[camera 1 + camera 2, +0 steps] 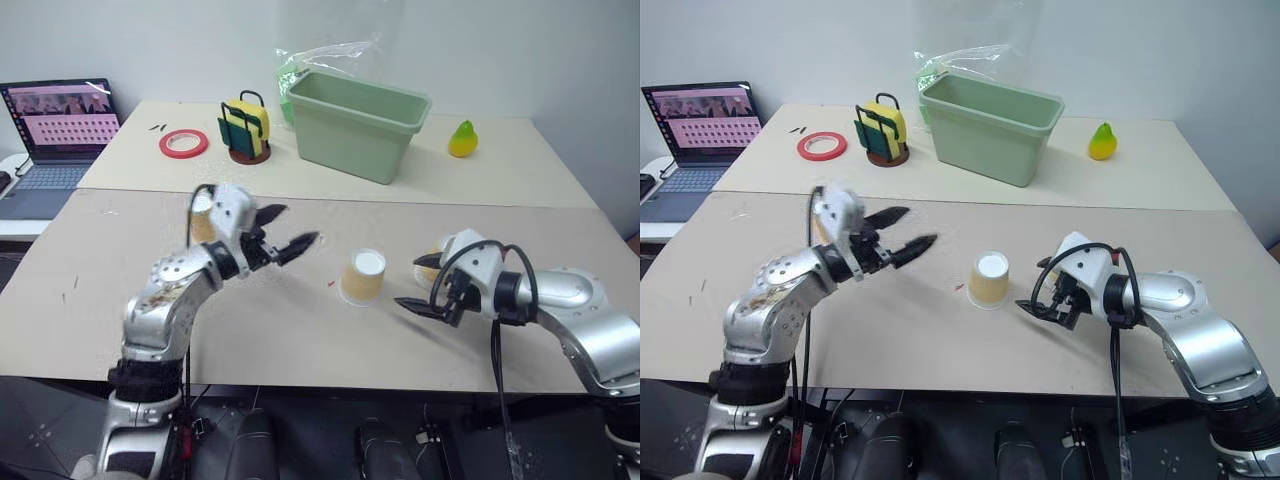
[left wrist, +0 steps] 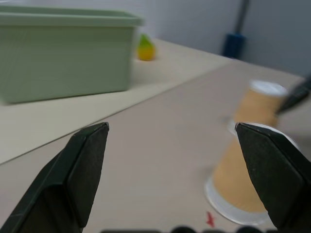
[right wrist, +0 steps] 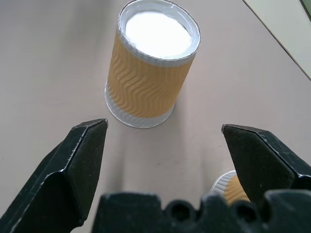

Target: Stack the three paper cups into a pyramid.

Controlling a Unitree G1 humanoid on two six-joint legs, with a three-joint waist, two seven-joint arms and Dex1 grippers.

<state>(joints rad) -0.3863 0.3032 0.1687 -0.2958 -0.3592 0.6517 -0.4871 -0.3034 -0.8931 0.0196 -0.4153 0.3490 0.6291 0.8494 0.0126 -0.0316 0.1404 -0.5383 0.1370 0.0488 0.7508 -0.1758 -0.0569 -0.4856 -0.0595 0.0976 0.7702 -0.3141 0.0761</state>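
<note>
An upturned paper cup [image 1: 364, 276] is seen standing alone mid-table between two empty grippers. The left gripper [image 1: 287, 232] is held above the table with fingers spread wide; the right gripper [image 1: 1037, 304], likewise spread, is aimed at the cup. A second cup [image 1: 203, 219] and what appears to be a third [image 1: 430, 266] are partly hidden behind the arms.

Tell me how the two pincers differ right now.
The left pincer is raised above the table, pointing roughly level toward the middle cup. The right pincer sits lower, angled down beside another cup. Both are black, open and hold nothing.
</note>
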